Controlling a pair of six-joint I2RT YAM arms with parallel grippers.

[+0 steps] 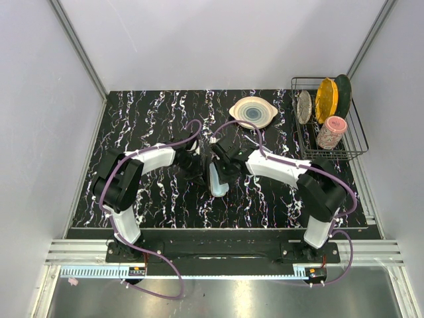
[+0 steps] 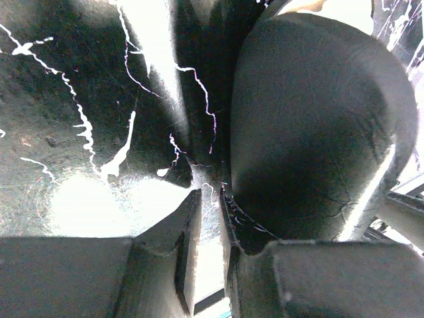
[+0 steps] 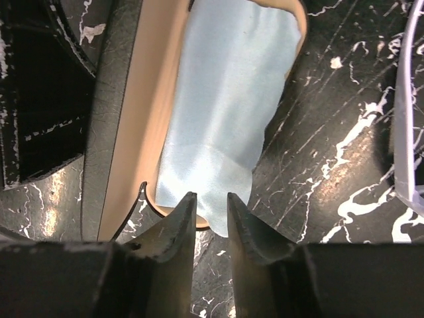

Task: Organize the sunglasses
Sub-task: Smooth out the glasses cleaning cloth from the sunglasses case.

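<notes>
The black case point(image 3: 106, 132) lies open in the middle of the table, its tan lining point(image 3: 142, 112) showing. A light blue cloth point(image 3: 225, 99) is spread inside it and hangs over the near rim. The sunglasses are hidden in every view. My right gripper point(image 3: 211, 195) is open over the cloth's near edge, the cloth's corner between its fingers. My left gripper point(image 2: 211, 192) is open by a narrow gap with the table showing through. Its right finger rests against the case's rounded black shell point(image 2: 318, 132). From above, both grippers point(image 1: 197, 165) point(image 1: 224, 169) flank the cloth point(image 1: 217, 180).
A round pale plate point(image 1: 252, 111) sits behind the case. A wire dish rack point(image 1: 358, 142) at the back right holds plates and a pink cup point(image 1: 331, 132). A purple cable point(image 3: 405, 99) runs along the right of the right wrist view.
</notes>
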